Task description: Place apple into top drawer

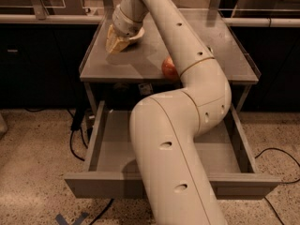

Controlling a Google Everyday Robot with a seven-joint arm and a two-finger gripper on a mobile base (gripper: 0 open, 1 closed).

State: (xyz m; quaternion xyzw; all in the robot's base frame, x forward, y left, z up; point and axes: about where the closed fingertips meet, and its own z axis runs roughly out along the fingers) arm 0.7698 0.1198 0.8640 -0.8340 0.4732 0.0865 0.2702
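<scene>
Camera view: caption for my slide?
Gripper at left of table, apart from apple near front edge; top drawer open below.

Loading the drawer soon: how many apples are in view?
1. The apple sits near the tabletop's front edge, partly behind the arm. The pincer is at the tabletop's back left, apart from it. Others may hide behind the arm.

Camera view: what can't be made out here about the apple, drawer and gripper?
- Apple: right part hidden behind the arm, near the tabletop's front edge.
- Top drawer: open; middle of its floor and front panel covered by the arm.
- Gripper, over the tabletop's back left: contact with the surface unclear.
</scene>
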